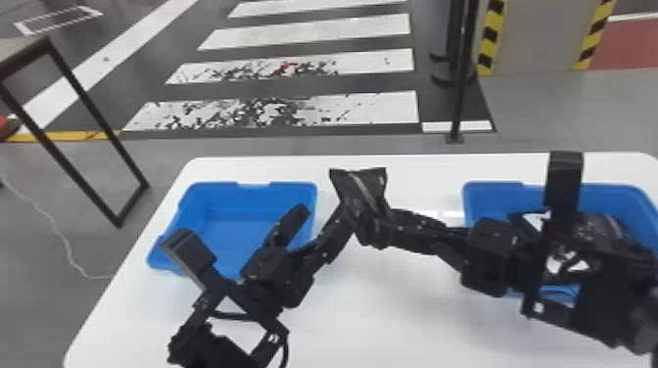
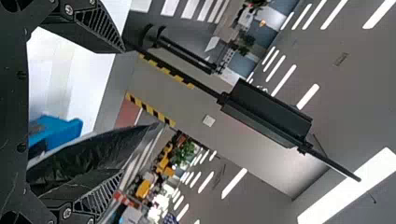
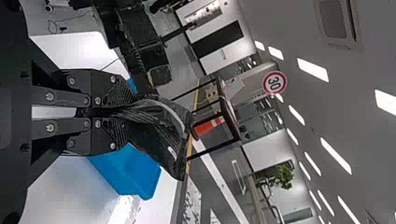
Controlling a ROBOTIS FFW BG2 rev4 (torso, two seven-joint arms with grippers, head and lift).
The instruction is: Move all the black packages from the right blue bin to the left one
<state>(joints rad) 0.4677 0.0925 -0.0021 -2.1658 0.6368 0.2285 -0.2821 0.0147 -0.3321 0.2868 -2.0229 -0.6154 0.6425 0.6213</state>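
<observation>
The left blue bin [image 1: 235, 215] has a bare floor; the right blue bin [image 1: 494, 195] is partly covered by the right arm, with dark packages [image 1: 606, 227] inside. Between the bins, my right gripper [image 1: 370, 227] meets my left gripper [image 1: 341, 226] above the table. A black package [image 1: 364, 183] sticks up at their fingers. In the right wrist view, my right gripper [image 3: 127, 112] is shut on the crumpled black package [image 3: 161, 130]. My left gripper [image 2: 122, 111] has its fingers wide apart in the left wrist view, with the black package [image 2: 93, 144] alongside one finger.
Both bins stand on a white table [image 1: 391, 313]. Beyond its far edge are a black post [image 1: 460, 88] and a striped floor. A dark-framed stand [image 1: 78, 93] is off to the left. The two arms are very close together over the table's middle.
</observation>
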